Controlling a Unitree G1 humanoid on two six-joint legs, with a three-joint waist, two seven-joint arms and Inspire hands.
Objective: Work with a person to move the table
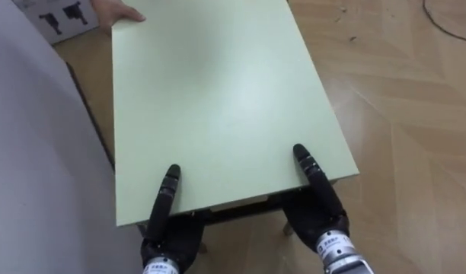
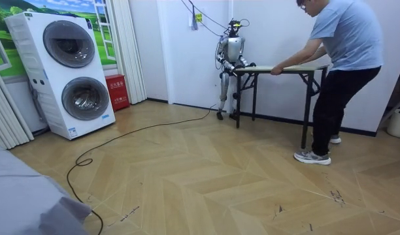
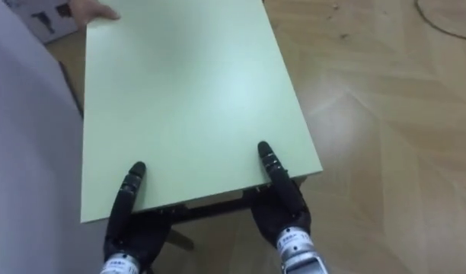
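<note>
A pale green table (image 1: 218, 91) stretches away from me, its near short edge at my hands. My left hand (image 1: 163, 202) grips that edge at the left, thumb flat on top and the other fingers under the board. At the right of the same edge my right hand (image 1: 313, 179) holds it the same way. A person's hand (image 1: 115, 11) holds the far left corner. In the room view the person (image 2: 344, 65) bends forward at the table's (image 2: 298, 67) right end, and I stand at its left end by the white wall.
A grey wall (image 1: 35, 152) runs close along the table's left side. Open wooden floor (image 1: 400, 114) lies to my right. A box (image 1: 62, 15) stands past the far corner. Stacked washing machines (image 2: 76, 72) and a black floor cable (image 2: 121, 140) are at the room view's left.
</note>
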